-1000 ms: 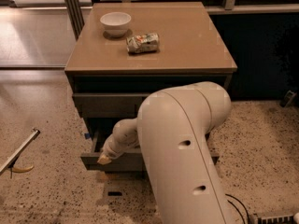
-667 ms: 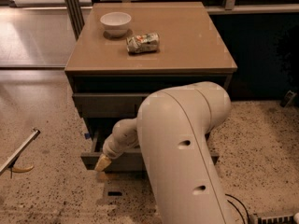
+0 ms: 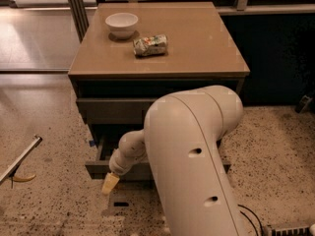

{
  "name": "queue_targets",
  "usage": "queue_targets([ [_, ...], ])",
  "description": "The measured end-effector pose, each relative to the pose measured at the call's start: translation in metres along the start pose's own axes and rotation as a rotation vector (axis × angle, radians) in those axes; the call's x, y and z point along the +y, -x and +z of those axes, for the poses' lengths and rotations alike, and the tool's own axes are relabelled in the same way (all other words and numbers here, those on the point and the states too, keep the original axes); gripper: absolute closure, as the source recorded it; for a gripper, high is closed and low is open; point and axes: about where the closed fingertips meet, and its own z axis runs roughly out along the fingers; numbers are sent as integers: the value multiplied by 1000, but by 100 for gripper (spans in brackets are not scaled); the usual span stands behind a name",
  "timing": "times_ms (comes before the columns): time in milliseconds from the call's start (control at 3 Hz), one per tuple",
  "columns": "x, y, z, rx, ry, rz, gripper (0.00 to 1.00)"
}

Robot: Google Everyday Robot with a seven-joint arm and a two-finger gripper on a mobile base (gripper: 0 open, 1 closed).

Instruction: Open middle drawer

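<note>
Dropped away from the middle drawer (image 3: 96, 169) over the last second: gripper (image 3: 110, 183), now just below and in front of the drawer's face, hanging over the speckled floor (image 3: 54, 205) and touching nothing. Cannot tell whether open or closed; seen only as one pale tan wedge. Left the drawer itself unmoved meanwhile, pulled out just above and behind the gripper, with a strip of its inside showing at the left. Judged as not yet done: pull unfinished, gripper repositioning to pull further. Farther up from the gripper, top drawer (image 3: 113, 111) shut, then cabinet top (image 3: 206, 48) with a white bowl (image 3: 122, 23) and a crushed can (image 3: 150, 45). Hidden behind the big white arm (image 3: 192, 161): right half of the open drawer, how far out it reaches, and anything beneath it, a lowest drawer included.
</note>
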Motion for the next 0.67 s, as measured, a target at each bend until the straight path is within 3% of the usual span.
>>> queue_targets([
  [667, 7, -2, -4, 5, 20, 1, 35],
])
